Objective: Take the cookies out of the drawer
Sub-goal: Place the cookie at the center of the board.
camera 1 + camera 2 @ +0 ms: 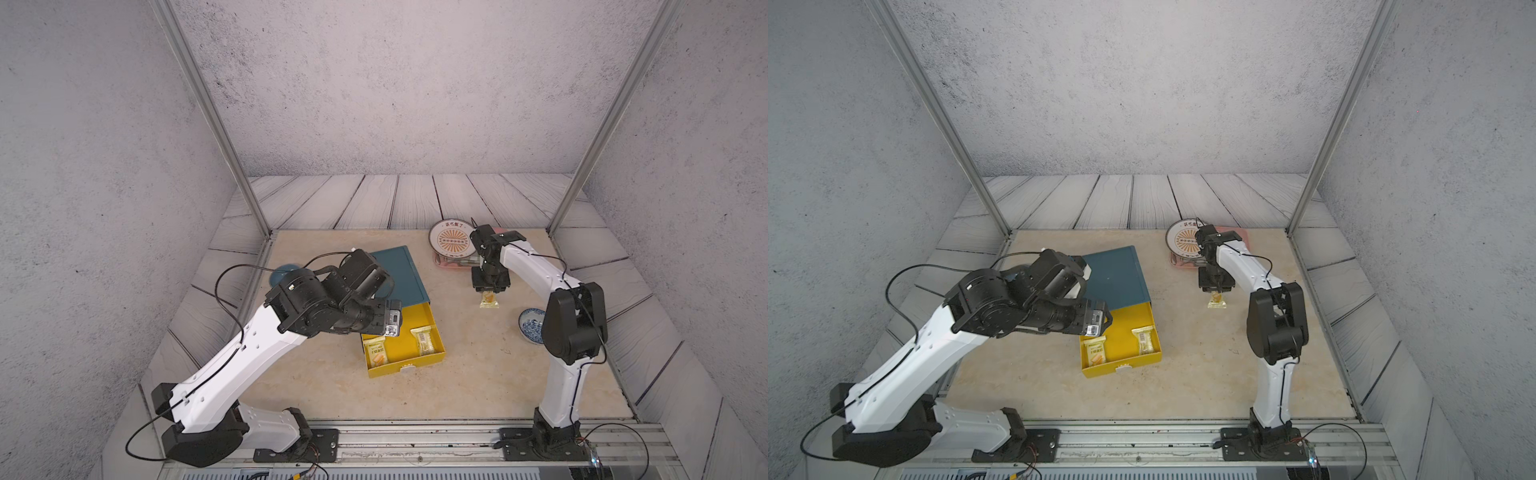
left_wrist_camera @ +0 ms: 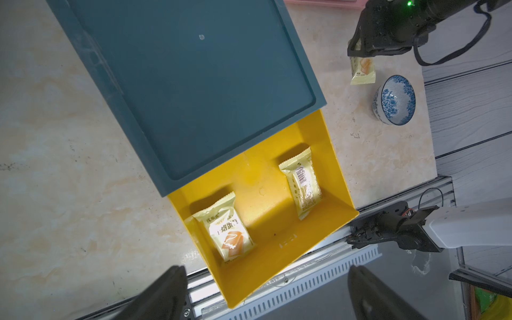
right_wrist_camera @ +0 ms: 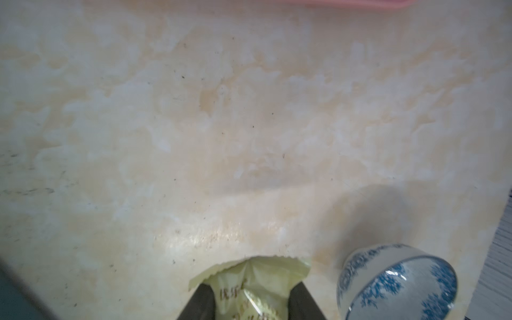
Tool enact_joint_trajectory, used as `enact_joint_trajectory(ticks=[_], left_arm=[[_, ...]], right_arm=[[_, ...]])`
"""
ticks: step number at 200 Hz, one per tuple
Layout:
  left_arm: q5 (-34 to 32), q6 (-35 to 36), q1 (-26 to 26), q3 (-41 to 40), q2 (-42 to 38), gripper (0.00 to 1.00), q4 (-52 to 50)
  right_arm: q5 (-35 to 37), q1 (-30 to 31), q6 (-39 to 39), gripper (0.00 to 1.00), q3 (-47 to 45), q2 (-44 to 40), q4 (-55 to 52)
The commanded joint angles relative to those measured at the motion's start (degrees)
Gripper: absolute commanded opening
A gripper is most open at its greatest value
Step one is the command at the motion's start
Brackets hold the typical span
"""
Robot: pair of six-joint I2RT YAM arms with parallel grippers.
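While hovering over yellow plastic drawer (image 1: 401, 332), held left hand (image 2: 263, 293) wide, likely for two pale yellow wrapped cookies (image 2: 227, 230) inside; pinched third cookie (image 2: 363, 70) in right hand (image 3: 248, 304) over beige tabletop (image 1: 478, 374).

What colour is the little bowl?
The bowl is white with blue flower patterns; the left wrist view shows it best.

In both top views we look down from high at the front edge over the whole table (image 1: 415, 395). Our 2 wrist views look down from close, the right nearest, sharing the blue-patterned bowl (image 2: 394, 99) (image 3: 396, 279).
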Motion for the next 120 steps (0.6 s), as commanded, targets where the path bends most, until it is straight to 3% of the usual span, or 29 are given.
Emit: enact_joint_trajectory(ticks=[1, 17, 41, 120], left_arm=[[-1.90, -3.56, -2.05, 2.24, 1.86, 0.97, -1.82], [-2.26, -4.22, -3.16, 2.73, 4.02, 0.97, -3.48], [-3.26, -5.45, -3.10, 2.36, 5.99, 0.97, -7.20], [-2.22, -6.66, -4.19, 4.54, 13.54, 0.93, -3.47]], right_arm=[[-2.74, -1.78, -1.93, 0.51, -1.28, 1.34, 3.05], [-3.20, -2.68, -1.95, 0.61, -0.93, 1.65, 2.41], [-4.64, -2.61, -1.98, 0.66, -0.57, -2.05, 1.72], [-12.27, 3.28, -0.86, 0.64, -2.98, -17.03, -3.81]])
